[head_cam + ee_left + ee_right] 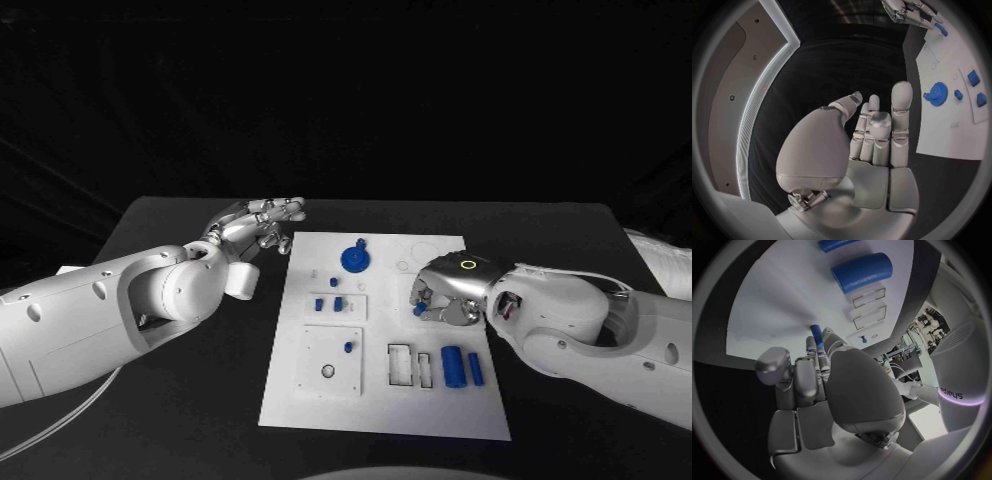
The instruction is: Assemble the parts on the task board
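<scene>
Lying flat on a black bench point(188, 400) against dark drapery: white task board point(375, 410) carrying a blue gear point(356, 260), small blue blocks point(329, 302), a blue cylinder point(453, 366) and a blue bar point(475, 369). Left hand point(260, 228) beside the board's far corner, fingers apart, holding nothing. Right hand point(450, 298) over the board, pinching a small blue peg point(816, 333), partly hidden by its fingers.

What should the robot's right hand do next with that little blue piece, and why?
Probably lower the small blue part toward the task board. The right hand has its fingers curled on it over the board's middle, seemingly gripped, while the left hand hangs open beside the board.
</scene>
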Robot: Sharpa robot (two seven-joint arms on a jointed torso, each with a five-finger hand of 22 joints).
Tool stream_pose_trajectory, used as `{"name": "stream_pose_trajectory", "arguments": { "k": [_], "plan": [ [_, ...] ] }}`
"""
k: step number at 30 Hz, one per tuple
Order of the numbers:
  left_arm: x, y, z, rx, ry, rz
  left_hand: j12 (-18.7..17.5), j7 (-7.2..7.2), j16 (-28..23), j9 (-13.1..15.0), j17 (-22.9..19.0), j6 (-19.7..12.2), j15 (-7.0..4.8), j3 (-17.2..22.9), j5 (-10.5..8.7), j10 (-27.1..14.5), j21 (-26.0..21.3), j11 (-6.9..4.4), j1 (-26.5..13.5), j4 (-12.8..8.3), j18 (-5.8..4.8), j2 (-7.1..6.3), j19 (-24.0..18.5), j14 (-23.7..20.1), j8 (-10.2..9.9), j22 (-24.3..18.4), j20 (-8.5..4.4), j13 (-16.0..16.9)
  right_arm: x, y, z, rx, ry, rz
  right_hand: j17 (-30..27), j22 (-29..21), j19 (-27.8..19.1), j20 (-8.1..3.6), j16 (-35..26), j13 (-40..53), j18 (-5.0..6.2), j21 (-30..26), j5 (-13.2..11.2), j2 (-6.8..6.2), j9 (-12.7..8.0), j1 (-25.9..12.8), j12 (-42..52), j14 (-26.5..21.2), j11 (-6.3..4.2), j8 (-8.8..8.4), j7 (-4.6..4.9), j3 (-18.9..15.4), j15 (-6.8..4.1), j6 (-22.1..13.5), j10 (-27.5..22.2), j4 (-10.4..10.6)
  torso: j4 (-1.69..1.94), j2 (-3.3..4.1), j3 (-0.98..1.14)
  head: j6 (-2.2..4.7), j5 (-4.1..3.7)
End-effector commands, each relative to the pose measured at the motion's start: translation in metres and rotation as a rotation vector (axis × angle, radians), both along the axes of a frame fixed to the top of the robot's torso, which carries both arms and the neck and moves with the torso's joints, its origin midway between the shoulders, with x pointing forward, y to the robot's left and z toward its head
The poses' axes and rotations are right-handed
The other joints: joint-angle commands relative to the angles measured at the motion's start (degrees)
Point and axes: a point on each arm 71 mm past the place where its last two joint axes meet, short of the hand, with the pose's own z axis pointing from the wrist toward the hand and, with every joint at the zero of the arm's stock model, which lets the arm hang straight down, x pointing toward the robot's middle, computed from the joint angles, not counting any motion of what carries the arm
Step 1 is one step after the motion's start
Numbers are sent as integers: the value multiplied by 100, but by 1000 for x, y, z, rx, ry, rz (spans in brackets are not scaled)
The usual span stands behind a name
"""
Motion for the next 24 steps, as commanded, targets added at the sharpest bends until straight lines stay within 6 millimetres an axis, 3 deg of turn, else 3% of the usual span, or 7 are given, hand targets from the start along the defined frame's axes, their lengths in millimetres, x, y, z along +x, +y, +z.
{"name": "stream_pose_trajectory", "arguments": {
  "k": [1, 9, 24],
  "plan": [
    [-1, -2, 1, -8, -9, -19, 13, -5, 21, -7, 0, -31, 24, -25, 10, -46, 10, -9, -3, 0, 28, 42, 28, 5, 13, 7, 17, 7, -2, 2, -4, -30, 23, 22, 32, 32, 49, -16, 56, 6, -62, 47, -32, 69, 12, 20, -36, 194, -26, 46, -9, 125, -45, 106, 118, 6, -5, -1, -1, -9, -3],
    [-1, -2, 1, -8, -8, -18, 13, -5, 21, -7, 0, -31, 24, -25, 10, -46, 10, -9, -3, 0, 28, 42, 28, 5, 13, 7, 17, 7, 0, 3, -5, -43, 6, 20, 102, 94, 72, -66, 119, 7, -75, 95, -38, 126, 40, 120, -138, 195, -69, 71, -40, 470, -89, 314, 345, -36, -2, -6, -2, -12, -17],
    [-1, -1, 1, -6, -6, -16, 37, -1, 16, -6, -26, -39, 27, -32, 9, -71, -16, -5, -3, -4, 33, 44, 21, -1, 18, -17, 19, 13, -4, 6, 2, 9, -33, 13, 151, 142, 85, -79, 165, 6, -85, 132, -38, 44, 59, 62, -264, 195, -64, 49, -24, 730, -90, 400, 474, -65, -1, -7, -3, -18, -17]
  ]
}}
